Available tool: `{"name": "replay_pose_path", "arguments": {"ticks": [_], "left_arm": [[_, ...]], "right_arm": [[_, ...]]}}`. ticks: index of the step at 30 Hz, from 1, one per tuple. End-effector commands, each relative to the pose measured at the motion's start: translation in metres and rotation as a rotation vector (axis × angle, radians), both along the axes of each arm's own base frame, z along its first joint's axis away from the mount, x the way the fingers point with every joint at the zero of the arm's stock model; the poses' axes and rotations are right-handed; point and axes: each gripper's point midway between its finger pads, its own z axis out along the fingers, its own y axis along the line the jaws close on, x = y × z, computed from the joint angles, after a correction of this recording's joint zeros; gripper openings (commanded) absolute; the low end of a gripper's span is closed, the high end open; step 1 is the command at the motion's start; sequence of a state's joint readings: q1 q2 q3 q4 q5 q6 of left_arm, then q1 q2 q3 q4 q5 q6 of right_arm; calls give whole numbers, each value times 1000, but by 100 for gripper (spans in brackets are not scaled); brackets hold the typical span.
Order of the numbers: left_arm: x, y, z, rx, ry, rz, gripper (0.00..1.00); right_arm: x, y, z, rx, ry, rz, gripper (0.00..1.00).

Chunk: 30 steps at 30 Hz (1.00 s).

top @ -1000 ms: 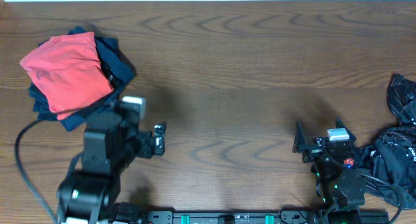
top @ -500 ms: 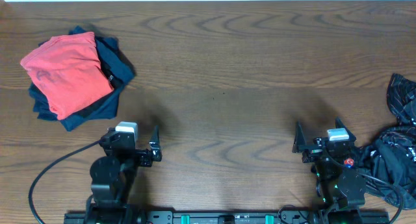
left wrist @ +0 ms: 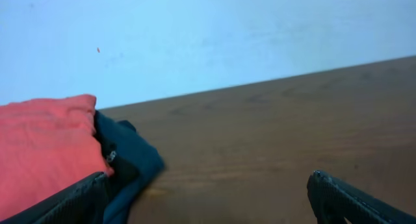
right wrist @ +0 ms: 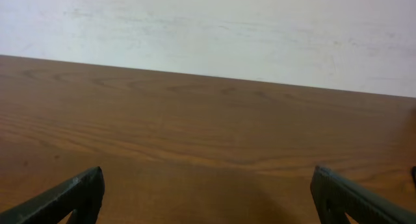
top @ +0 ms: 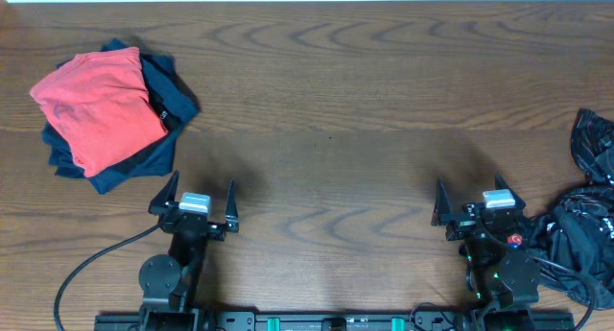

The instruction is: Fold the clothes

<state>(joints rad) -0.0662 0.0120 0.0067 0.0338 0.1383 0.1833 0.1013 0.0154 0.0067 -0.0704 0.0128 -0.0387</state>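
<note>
Both arms folded low at near edge of table (top: pixel 336 101), left hand (top: pixel 200 189) and right hand (top: pixel 470 192) spread wide and empty, folded coral-red T-shirt (top: pixel 101 106) atop navy shirts (top: pixel 165 99) near far left corner, crumpled black jersey (top: pixel 590 211) at right edge, partly cut off, pattern indistinct

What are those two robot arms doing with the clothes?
Right now neither arm is touching anything. The left gripper and right gripper both sit open and empty near the front edge of the table. A coral-red shirt lies folded on top of dark navy shirts at the far left, so that pile looks done. A crumpled black jersey waits at the right edge, beside the right arm, not folded yet.
</note>
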Motion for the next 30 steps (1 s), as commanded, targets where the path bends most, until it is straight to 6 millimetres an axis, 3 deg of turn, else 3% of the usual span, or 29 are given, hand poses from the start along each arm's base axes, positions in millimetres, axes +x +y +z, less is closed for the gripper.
{"name": "replay_pose_path", "arguments": {"ticks": [1,3,30], "left_arm": [[-1,3,-14,37,47,15,98],[-2,4,-22,39,84,16,98],[-2,4,-25,41,98,18,98]], "right_arm": [[0,0,-1,-14,0,2,99],[0,0,-1,-14,0,2,99],[0,0,-1,-14,0,2,99]]}}
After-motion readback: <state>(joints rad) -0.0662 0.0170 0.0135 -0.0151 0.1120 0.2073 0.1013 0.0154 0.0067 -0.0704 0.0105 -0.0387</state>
